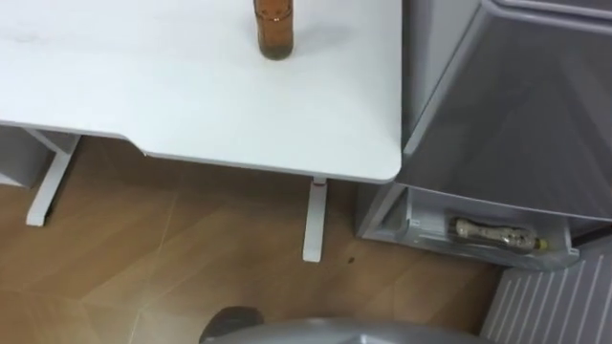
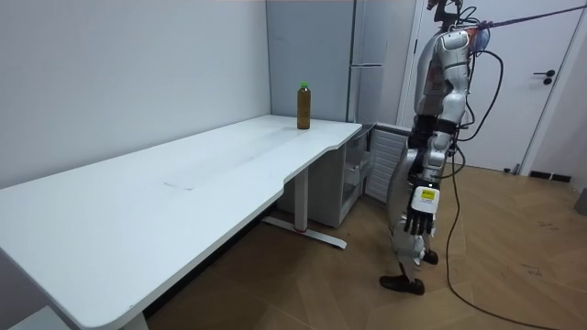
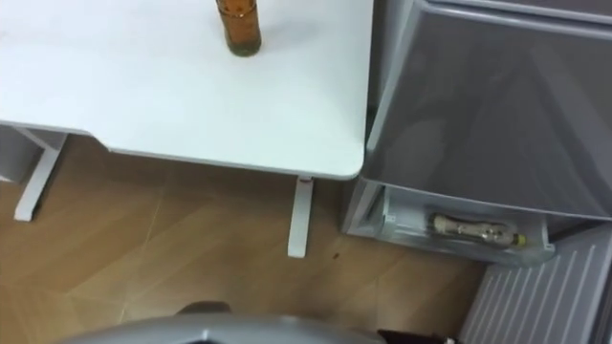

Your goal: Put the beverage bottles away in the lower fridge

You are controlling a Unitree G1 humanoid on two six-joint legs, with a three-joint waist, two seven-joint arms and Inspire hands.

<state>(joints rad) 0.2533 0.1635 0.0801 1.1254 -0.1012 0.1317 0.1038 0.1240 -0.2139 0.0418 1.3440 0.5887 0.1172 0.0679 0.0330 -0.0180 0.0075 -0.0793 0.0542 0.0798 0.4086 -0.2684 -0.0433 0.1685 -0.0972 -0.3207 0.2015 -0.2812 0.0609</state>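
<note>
My left hand (image 2: 421,220) slack, empty, amber plastic bottle (image 1: 274,27) at 12 o'clock on white table (image 1: 143,86), pale bottle (image 1: 497,232) lying low in grey fridge (image 1: 516,105) at 4 o'clock

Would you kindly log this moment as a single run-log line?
brown bottle: upright on table, untouched | lower fridge: open, second bottle lying inside | left hand: hanging, fingers straight, empty

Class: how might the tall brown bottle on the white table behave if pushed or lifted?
The tall brown green-capped bottle stands upright, so a high push probably tips it. It looks full: likely heavyish. Its smooth round sides may slip or roll.
</note>
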